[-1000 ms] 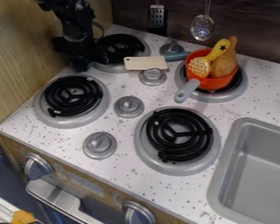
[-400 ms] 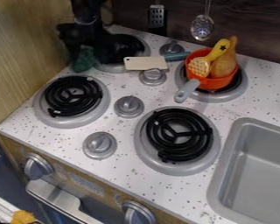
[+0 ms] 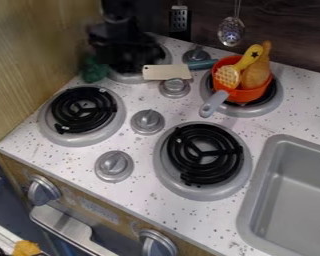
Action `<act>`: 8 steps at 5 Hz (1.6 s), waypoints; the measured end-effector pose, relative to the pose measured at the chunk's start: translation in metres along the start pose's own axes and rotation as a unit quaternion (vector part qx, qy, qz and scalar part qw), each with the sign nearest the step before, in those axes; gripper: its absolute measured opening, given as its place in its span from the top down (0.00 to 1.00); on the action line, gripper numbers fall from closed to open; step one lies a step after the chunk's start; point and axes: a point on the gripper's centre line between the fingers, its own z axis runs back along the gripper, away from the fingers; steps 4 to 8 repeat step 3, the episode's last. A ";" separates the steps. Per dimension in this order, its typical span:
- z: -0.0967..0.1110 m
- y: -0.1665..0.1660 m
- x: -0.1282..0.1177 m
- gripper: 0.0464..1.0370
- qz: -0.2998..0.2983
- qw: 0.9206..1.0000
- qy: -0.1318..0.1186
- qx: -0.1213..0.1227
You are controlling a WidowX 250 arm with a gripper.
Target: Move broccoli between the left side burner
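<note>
The gripper, clenched or released I cannot tell, could topple the broccoli, between near-left burner and far-left burner beside the wooden wall, by sweeping left too low.

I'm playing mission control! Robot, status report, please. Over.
Claw over back left burner. Green broccoli beside that burner, near wooden wall. White-bladed toy knife on burner's other side, probably not in the way.
</note>
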 end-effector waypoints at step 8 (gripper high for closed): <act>0.018 -0.057 -0.016 0.04 -0.067 0.995 0.024 -0.072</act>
